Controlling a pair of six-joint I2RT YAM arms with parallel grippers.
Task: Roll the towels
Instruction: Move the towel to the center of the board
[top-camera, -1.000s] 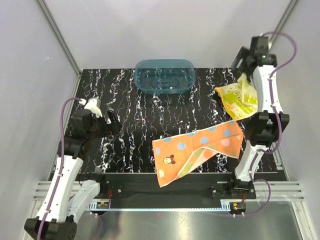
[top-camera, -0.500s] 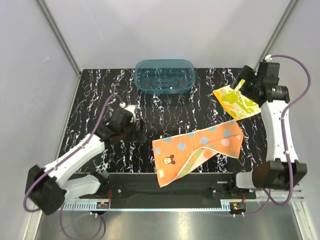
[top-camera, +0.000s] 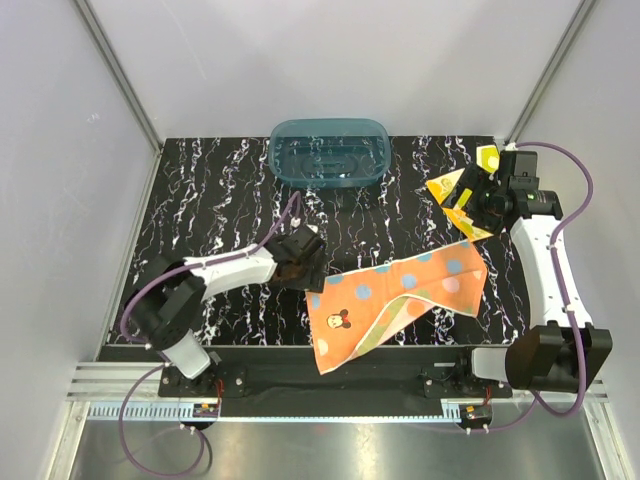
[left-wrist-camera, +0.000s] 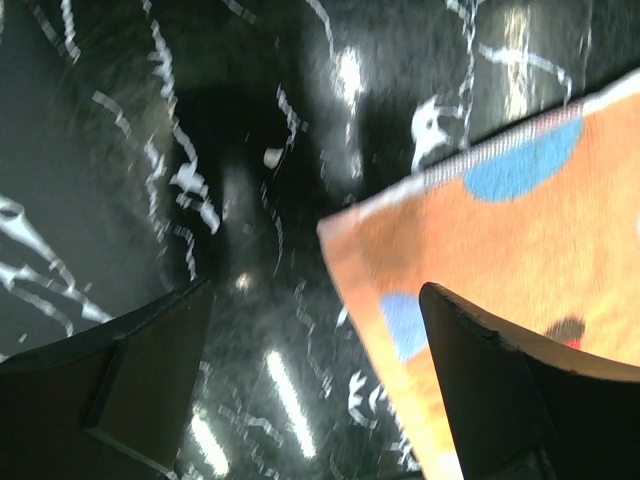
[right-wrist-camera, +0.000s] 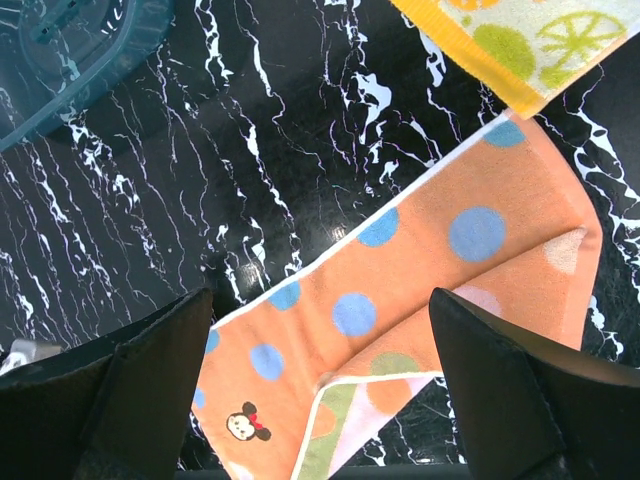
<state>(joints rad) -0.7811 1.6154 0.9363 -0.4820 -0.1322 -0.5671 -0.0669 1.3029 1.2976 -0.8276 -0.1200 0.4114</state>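
An orange towel (top-camera: 400, 295) with blue dots and a cartoon mouse head lies on the black, white-veined desk (top-camera: 220, 190), lower centre of the overhead view. One long edge is folded back, showing a paler side with green and pink dots. The left arm (top-camera: 235, 268) extends low from the lower left, and the left jaws sit just beside the towel's upper left corner. In the blurred left wrist view the left jaws stand released, wide apart at the bottom of the frame. That corner of the cloth lies on the desk between them, and neither side presses on it.

A yellow towel (top-camera: 452, 195) with green and white fruit-slice shapes is bunched near the desk's right edge, upper right of the overhead view. It is just beside the right jaws at the end of the right arm (top-camera: 548, 265); whether it touches them cannot be told from above. The right wrist view shows the right jaws released too, spread to the lower corners of the frame. Only the desk and the orange towel show between them, and the yellow towel's bordered edge is in the upper right corner. A teal translucent tub (top-camera: 328, 152) stands at top centre by the desk's far edge, well apart from both towels.
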